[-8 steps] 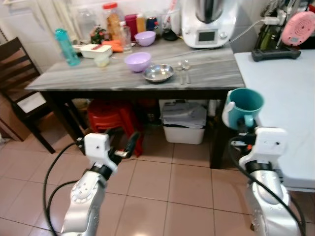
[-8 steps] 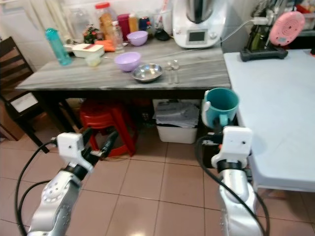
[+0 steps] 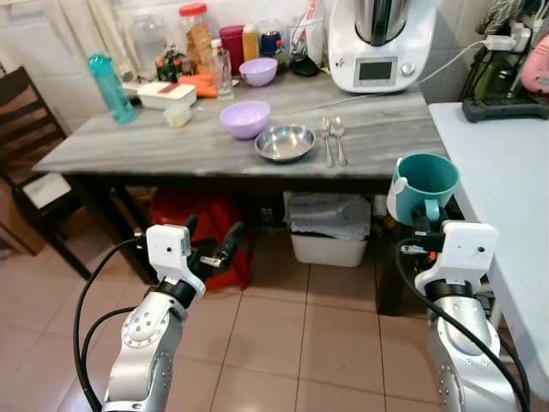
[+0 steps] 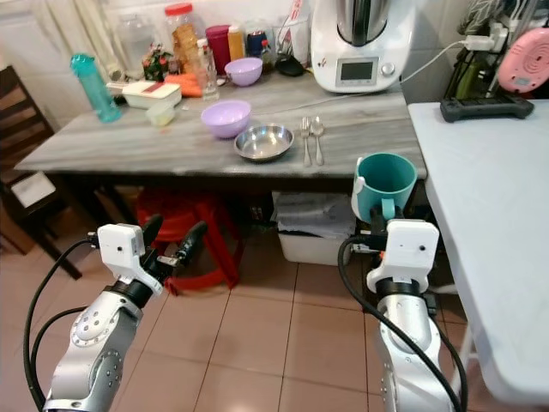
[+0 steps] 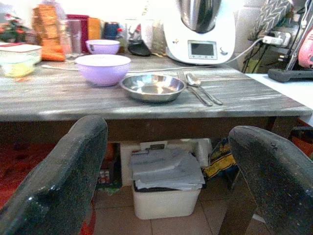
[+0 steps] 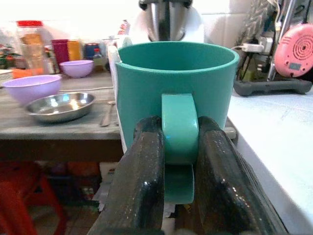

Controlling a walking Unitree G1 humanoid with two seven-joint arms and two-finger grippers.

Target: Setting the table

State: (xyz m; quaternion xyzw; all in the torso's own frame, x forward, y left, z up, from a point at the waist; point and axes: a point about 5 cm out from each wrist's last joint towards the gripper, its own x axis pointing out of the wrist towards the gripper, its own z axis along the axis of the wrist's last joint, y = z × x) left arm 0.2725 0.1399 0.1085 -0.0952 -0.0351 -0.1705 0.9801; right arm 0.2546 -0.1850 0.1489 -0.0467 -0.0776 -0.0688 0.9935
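Standing across the upper part of the head views is a grey wooden table, with a white table butting against it on the robot's right. At the back of the grey one sits a white kitchen machine beside a row of jars and bottles and a small purple bowl. Nearer the front edge are a larger purple bowl, a shallow steel bowl just beside it, and a fork and spoon lying side by side next to the steel bowl. A teal water bottle stands toward the left end, near a white lidded box. Below the table there are a red stool and a white bin on the tiled floor, and a dark chair stands off to the left.

The teal mug is held upright in the air in front of the grey table's right end, its handle pinched between the fingers of the right gripper. The left gripper hovers low in front of the stool with its fingers spread wide apart, holding nothing.
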